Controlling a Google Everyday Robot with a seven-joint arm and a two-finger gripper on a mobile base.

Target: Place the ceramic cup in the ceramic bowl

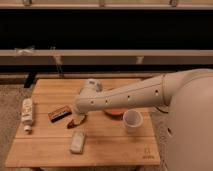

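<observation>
The white ceramic cup [132, 120] stands upright on the wooden table [110, 147], right of centre. The orange-red ceramic bowl [115, 113] sits just left of and behind the cup, and my arm hides most of it. My arm reaches from the right across the table, over the bowl. My gripper [78, 119] is at the arm's left end, low over the table, well left of the cup and the bowl. A small brownish item [73, 123] lies right at the gripper.
A white bottle with a label [27, 114] lies at the table's left edge. A dark brown bar [60, 113] lies left of the gripper. A pale flat packet [77, 142] lies nearer the front. A dark shelf unit stands behind the table.
</observation>
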